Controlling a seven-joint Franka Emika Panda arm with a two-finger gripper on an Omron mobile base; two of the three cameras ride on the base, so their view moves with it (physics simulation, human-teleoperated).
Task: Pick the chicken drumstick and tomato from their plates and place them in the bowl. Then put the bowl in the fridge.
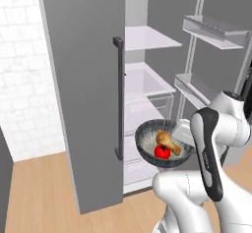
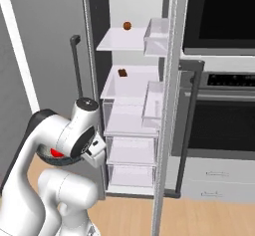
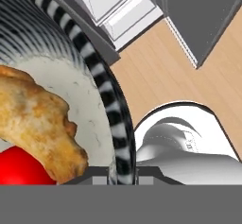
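Left base view: pincer (image 1: 184, 137) grips the bowl (image 1: 147, 146) rim, chicken drumstick (image 1: 166, 139) and tomato (image 1: 162, 151) inside, before the open fridge (image 1: 88, 79).

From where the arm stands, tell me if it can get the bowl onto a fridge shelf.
Probably yes: the fridge door stands open, the bowl is held right before the white shelves, and nothing blocks the way.

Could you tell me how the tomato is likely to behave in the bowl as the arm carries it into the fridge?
The tomato looks round and smooth, so it would probably roll if the bowl tilts. It rests against the chicken drumstick, which may check it on that side. The bowl's walls rise above it, so it would likely stay inside.
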